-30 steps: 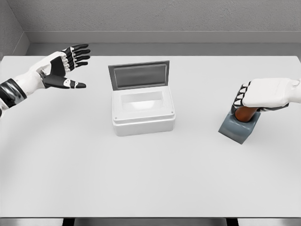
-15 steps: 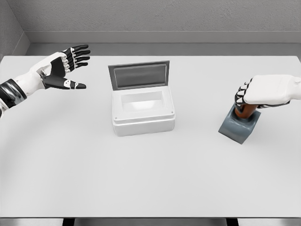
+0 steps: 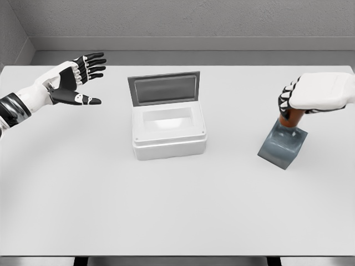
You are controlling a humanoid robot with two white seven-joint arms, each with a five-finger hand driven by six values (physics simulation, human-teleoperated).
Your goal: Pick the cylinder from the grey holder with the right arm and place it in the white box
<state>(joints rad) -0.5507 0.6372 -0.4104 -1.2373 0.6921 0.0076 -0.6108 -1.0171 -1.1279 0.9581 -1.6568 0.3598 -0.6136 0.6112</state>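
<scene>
While mostly hidden, brown cylinder [image 3: 289, 120] apparently sits in right hand [image 3: 316, 94].

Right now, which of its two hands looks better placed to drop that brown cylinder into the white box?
The right hand: its fingers are closed around the cylinder, above the grey holder. The left hand hangs open to the left of the white box, holding nothing.
</scene>
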